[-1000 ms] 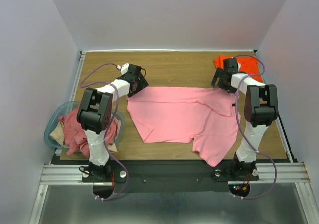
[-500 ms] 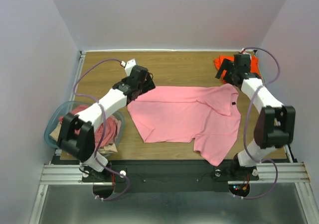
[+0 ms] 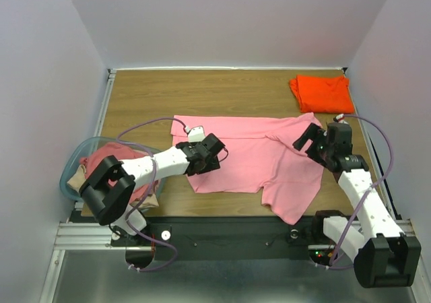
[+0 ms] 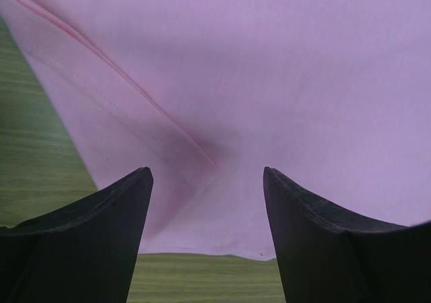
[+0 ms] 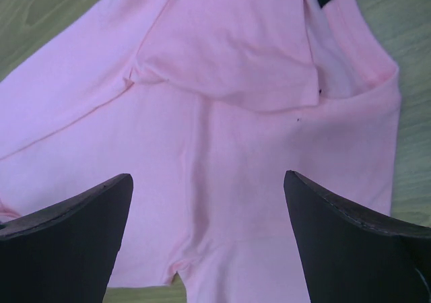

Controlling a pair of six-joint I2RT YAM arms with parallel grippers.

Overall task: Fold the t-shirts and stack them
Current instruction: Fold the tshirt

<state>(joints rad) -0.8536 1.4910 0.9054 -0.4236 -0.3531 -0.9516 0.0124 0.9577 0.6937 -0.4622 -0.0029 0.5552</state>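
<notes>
Pink t-shirt point(image 3: 249, 151) lies flat just right of the tub point(image 3: 71, 172), left gripper point(image 3: 215, 156) open over its tub-side edge, right gripper point(image 3: 310, 139) open over the collar end away from the tub, so I start with the low left one and pinch edges only.

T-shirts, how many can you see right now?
4: a pink shirt spread mid-table, an orange shirt folded far right, a rose shirt and a tan shirt in the tub; more may hide underneath.
</notes>
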